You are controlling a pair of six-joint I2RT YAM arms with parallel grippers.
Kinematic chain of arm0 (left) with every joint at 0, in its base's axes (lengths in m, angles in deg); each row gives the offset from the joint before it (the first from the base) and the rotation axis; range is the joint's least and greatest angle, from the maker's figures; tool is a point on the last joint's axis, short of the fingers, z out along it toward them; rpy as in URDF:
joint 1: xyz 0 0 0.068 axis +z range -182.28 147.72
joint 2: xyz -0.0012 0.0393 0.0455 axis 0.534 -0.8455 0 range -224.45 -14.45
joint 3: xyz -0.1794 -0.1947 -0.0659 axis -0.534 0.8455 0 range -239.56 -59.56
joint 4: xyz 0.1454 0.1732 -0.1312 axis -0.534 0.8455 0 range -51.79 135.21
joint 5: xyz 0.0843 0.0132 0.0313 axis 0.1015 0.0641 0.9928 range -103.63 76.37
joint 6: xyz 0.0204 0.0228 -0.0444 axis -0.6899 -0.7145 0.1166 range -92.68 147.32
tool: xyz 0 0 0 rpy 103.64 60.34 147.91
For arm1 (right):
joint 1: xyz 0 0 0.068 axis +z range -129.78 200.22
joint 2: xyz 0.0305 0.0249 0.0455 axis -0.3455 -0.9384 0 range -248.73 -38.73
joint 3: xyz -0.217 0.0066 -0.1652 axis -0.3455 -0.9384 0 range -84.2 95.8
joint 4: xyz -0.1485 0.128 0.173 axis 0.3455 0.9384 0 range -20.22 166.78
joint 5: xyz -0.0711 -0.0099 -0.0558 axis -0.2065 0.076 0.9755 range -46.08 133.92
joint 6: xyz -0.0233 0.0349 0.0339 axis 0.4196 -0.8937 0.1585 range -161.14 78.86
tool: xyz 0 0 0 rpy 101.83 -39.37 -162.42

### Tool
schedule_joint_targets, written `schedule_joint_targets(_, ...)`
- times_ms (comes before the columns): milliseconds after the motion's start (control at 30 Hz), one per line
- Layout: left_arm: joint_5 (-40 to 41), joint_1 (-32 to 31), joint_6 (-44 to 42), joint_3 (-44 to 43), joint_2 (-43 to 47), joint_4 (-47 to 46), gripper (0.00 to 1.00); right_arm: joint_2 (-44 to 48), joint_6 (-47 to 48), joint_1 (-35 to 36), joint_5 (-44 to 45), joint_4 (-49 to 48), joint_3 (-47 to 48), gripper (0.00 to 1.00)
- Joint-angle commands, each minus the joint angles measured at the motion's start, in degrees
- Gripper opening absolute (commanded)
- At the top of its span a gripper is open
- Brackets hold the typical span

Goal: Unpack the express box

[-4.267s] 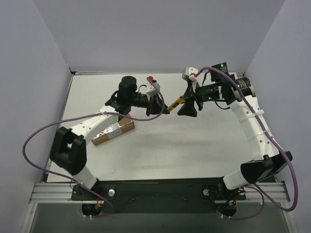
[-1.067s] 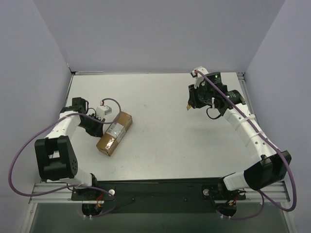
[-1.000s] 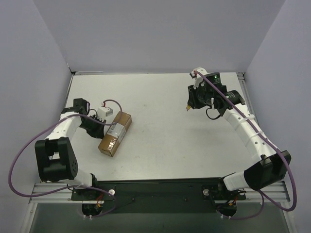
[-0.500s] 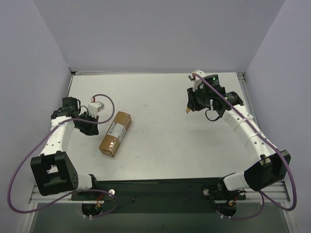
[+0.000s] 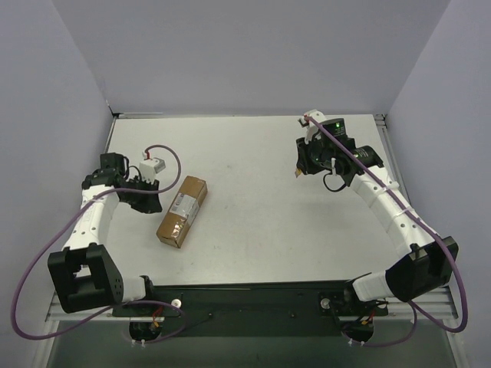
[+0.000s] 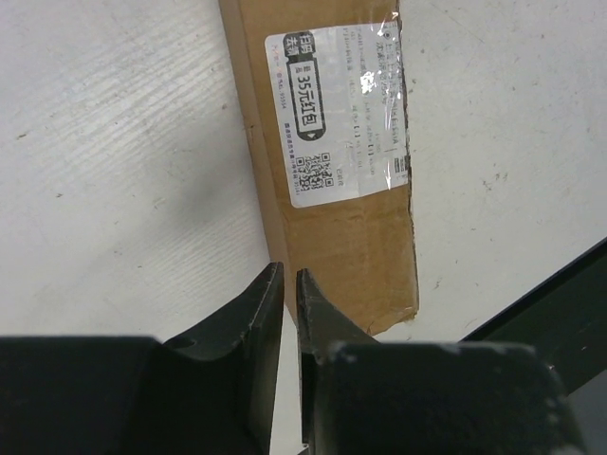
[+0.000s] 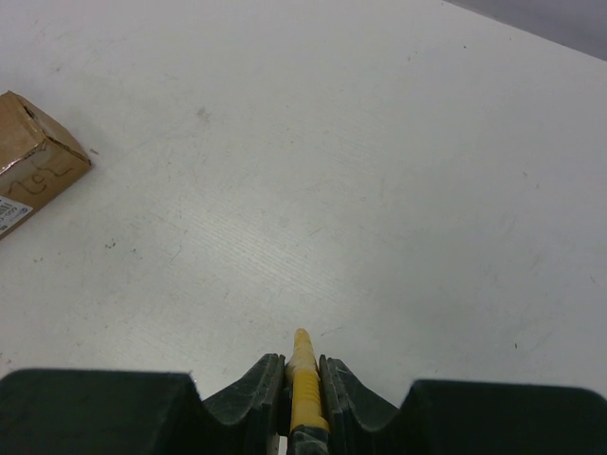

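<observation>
White scuffed table (image 5: pixel 261 222) between lilac walls (image 5: pixel 245 54): left fingers (image 6: pixel 251 322) barely apart, right fingers (image 7: pixel 261 384) clamp yellow knife (image 7: pixel 303 379).

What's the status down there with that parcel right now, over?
Left gripper slightly parted, empty, beside the express box. Right gripper shut on yellow knife, well away. Box closed, label up, nothing on it.
</observation>
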Motion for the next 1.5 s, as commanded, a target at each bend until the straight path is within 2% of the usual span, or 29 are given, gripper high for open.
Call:
schedule_joint_targets(0, -2.43, 0.08, -0.18, 1.76, 0.64, -0.94, 0.21, 2.31, -1.22, 0.5, 0.15, -0.95, -1.45, 0.0)
schedule_joint_targets(167, -6.81, -0.01, -3.34, 2.64, -0.59, 1.34, 0.22, 1.87, -1.13, 0.5, 0.15, -0.95, -1.45, 0.0)
schedule_joint_targets(500, -3.14, -0.89, -2.47, 2.73, -3.75, -1.38, 0.22, 1.34, -0.96, 0.67, -0.29, -0.95, -1.36, 0.0)
schedule_joint_targets(767, -5.86, -1.59, -6.77, 4.05, -3.57, -1.65, 0.22, 1.96, -0.34, 0.67, -0.03, -1.13, -2.68, 0.0)
schedule_joint_targets(1167, -14.38, -5.72, -18.03, -1.58, -12.1, 15.14, 0.22, 1.61, 0.19, 0.67, -0.21, -1.39, -3.03, 0.0)
schedule_joint_targets(1467, -7.8, -3.09, -20.39, -3.42, -8.77, 17.85, 0.22, 1.78, 0.45, 0.67, -0.12, -1.39, -3.12, 0.0)
